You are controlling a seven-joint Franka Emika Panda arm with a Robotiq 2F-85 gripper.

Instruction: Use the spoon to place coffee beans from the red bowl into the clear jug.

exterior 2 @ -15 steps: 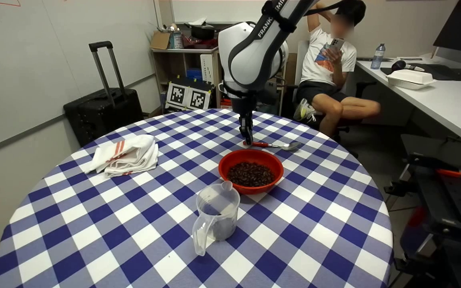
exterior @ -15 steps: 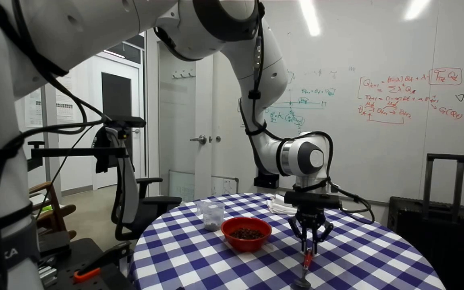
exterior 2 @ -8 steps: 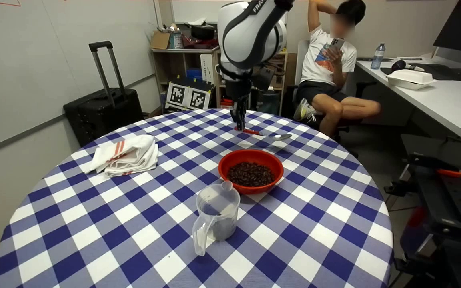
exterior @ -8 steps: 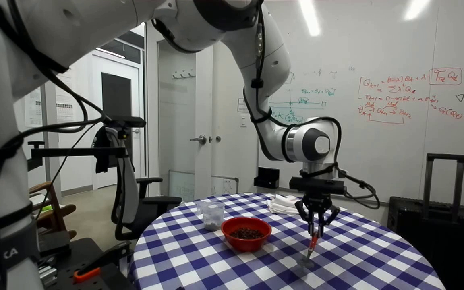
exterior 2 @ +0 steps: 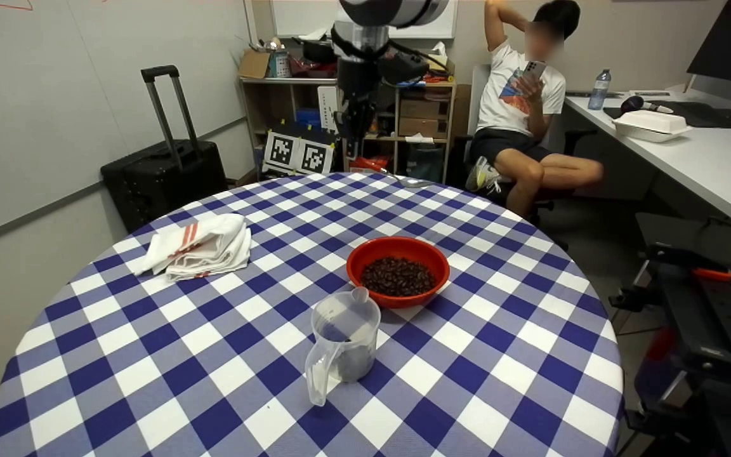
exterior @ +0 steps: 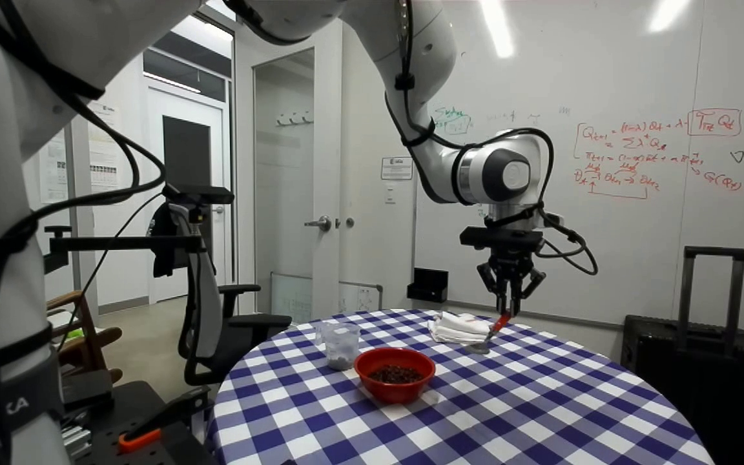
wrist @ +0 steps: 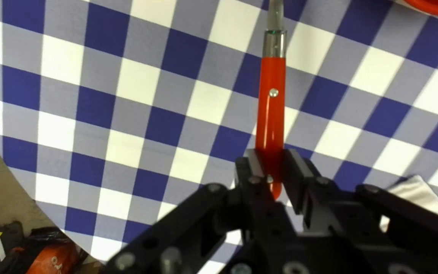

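Note:
My gripper [wrist: 270, 160] is shut on the red handle of the spoon [wrist: 272, 102], near the handle's rear end. In an exterior view the spoon [exterior 2: 412, 183] hangs above the far part of the table, its metal end tilted lower than the handle; the wrist view cuts that end off. The red bowl [exterior 2: 397, 302] stands upright, with dark coffee beans [exterior 2: 397, 277] inside. Close beside it is the clear jug [exterior 2: 346, 336], upright; what lies in its bottom I cannot tell. Both exterior views show my gripper [exterior: 507, 312] higher than the bowl and apart from it.
A folded white towel [exterior 2: 204, 244] with red stripes lies on the round table with a checked cloth [exterior 2: 226, 374]. A black suitcase [exterior 2: 165, 178] stands by the whiteboard. Beyond the table a person [exterior 2: 524, 95] sits with a phone. An office chair [exterior: 217, 323] is near the table's edge.
The gripper has risen from close to the tabletop, carrying the spoon up with it. It has also moved farther from the bowl. Bowl, jug and towel have stayed put.

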